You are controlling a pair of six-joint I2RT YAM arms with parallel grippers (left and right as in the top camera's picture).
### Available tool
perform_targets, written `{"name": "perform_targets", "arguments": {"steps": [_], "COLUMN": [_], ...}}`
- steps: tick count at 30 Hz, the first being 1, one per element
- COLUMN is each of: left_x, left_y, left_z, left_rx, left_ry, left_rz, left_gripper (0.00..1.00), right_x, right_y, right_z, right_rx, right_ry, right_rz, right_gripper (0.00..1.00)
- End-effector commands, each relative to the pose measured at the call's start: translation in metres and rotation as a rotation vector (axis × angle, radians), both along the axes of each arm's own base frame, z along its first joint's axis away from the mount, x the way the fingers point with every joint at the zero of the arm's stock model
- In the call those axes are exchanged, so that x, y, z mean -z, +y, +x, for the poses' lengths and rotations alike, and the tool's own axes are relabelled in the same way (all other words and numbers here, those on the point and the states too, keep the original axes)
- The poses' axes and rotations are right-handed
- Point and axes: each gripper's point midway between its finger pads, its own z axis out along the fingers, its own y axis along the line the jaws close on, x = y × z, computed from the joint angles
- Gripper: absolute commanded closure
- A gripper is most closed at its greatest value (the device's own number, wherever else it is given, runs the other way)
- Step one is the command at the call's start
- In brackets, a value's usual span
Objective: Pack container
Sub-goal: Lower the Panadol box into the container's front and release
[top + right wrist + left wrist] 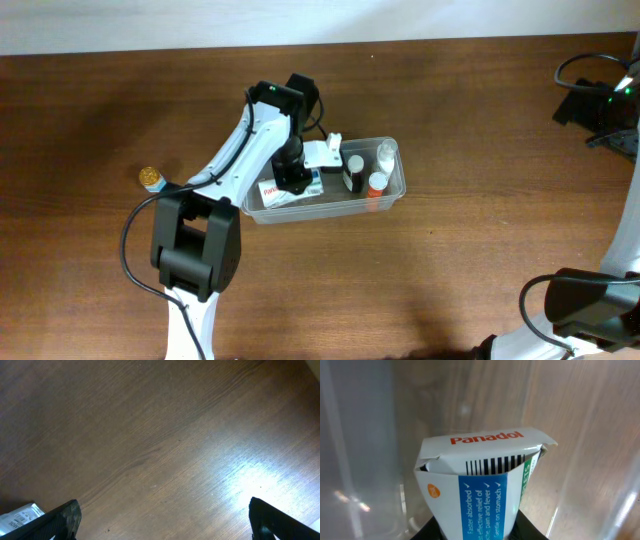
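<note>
Counter (480, 120) is dark brown wood with a pretty obvious grain, and it fills nearly the whole overhead shot. Along the far edge there's a pale whitish strip (200, 20); can't tell if that's wall or floor. The far right corner has some black gear (580, 106) with cables and a tiny green light (612, 90). Lighting's uneven: there's a bright glare patch (250, 477) on the wood in the right wrist view, and the counter is darker toward the far left overhead.

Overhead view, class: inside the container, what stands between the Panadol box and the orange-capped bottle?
A dark bottle with a white cap stands there, inside the container; the overhead view shows it.
</note>
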Motion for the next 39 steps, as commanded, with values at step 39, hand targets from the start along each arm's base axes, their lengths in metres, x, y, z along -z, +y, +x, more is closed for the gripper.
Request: {"name": "perform_targets", "arguments": {"steps": [39], "left_x": [0.033], "left_y": [-0.023], "left_z": [-0.017], "left_rx": [0.120], "left_ry": [0.026], "left_rz": [-0.070], "left_gripper": [0.49], "right_x": [-0.004], "right_y": [-0.003], "right_z": [-0.001], "right_rx": [0.018], "right_ry": [-0.010], "right_rz": [-0.011], "right_gripper": [0.02]}}
